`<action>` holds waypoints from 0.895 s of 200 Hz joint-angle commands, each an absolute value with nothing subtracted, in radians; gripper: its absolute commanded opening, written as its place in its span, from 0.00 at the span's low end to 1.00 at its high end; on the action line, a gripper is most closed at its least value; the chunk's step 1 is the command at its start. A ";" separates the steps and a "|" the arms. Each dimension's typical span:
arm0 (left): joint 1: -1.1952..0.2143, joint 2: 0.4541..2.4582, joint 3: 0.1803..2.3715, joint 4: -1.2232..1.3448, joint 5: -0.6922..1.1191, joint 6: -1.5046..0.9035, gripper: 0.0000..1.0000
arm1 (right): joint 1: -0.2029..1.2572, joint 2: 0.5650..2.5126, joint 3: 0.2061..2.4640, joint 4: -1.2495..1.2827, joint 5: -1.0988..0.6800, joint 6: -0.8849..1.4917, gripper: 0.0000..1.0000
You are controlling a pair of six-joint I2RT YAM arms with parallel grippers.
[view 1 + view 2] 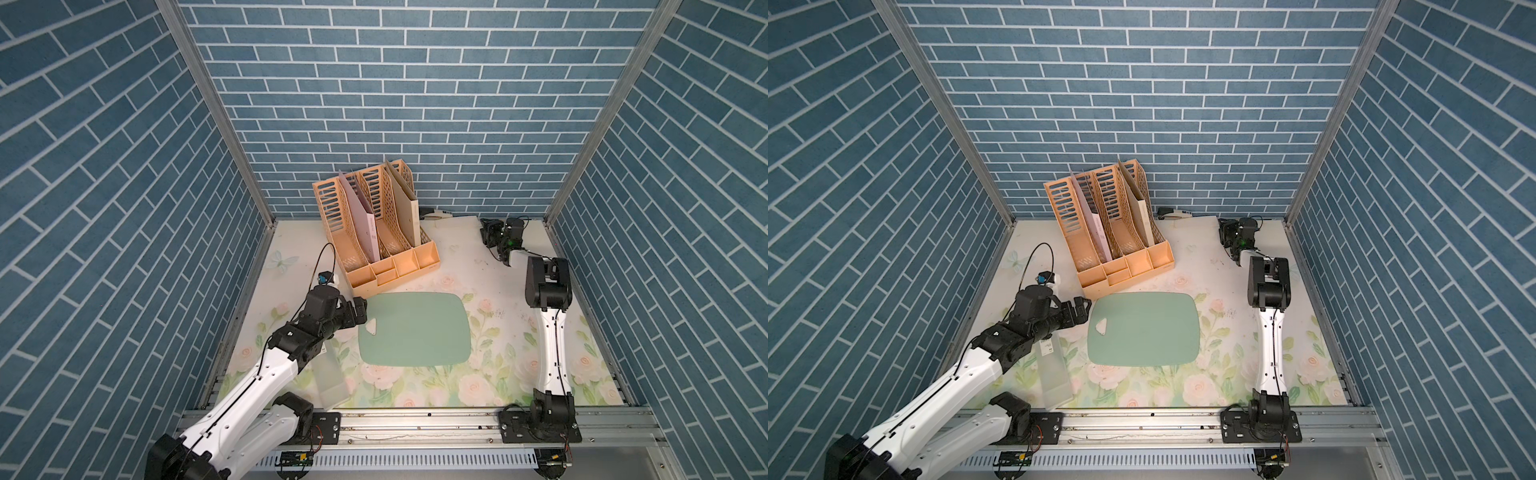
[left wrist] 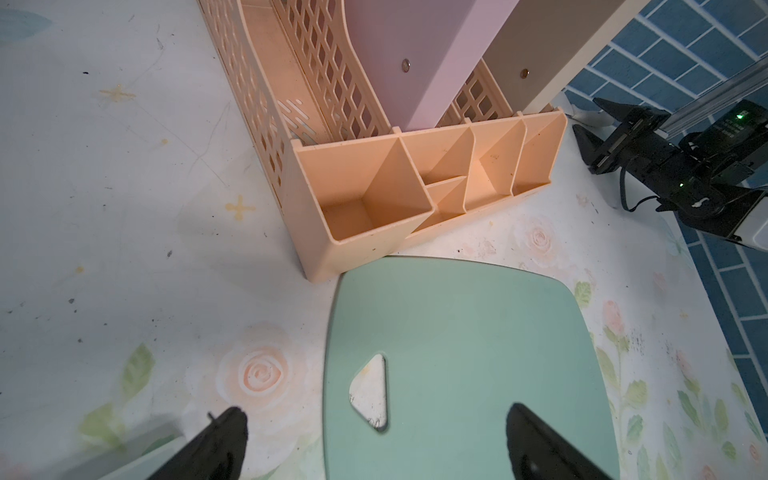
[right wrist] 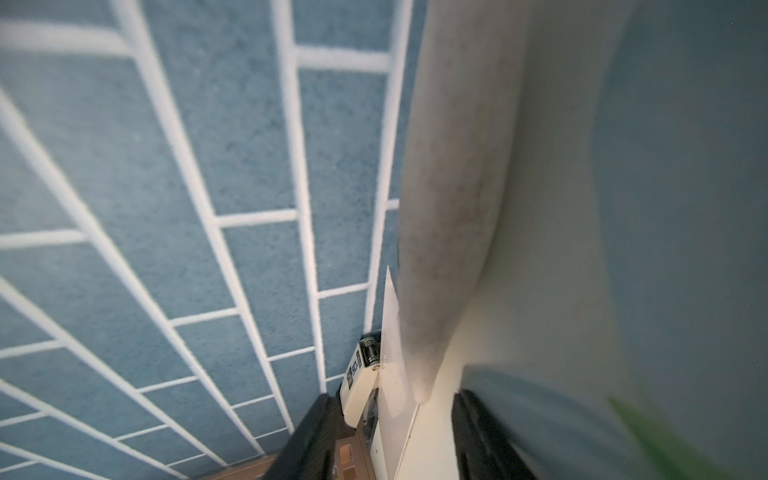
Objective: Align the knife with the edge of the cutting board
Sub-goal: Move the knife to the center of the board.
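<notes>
Find the knife (image 1: 455,220), seemingly, flat on the desk (image 1: 457,266) by the back wall, about 1 o'clock from the cutting board (image 1: 415,328), well apart. See the right end effector (image 2: 586,115) half-spread just beside it, pinching nothing; the left end effector (image 2: 374,410) spread wide over the board's 9 o'clock edge. Expect stiff, light, slick plastic lying low: pinch across the handle, not the thin blade.
</notes>
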State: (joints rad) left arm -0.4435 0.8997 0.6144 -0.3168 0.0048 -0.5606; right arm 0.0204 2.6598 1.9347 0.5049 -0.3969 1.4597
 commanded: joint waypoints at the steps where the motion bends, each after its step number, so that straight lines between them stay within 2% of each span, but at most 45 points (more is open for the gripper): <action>1: -0.439 0.908 0.604 -0.310 0.008 -0.546 1.00 | 0.029 2.756 1.972 0.297 -0.423 1.461 0.49; 179: -0.440 0.922 0.607 -0.308 0.009 -0.544 1.00 | 0.101 2.936 2.245 0.168 -0.425 1.466 0.41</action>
State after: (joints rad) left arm -0.4435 0.9150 0.6144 -0.3168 0.0048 -0.5598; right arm 0.0658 2.8170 2.2478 0.3374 -0.4297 1.4624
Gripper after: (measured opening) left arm 0.995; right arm 0.416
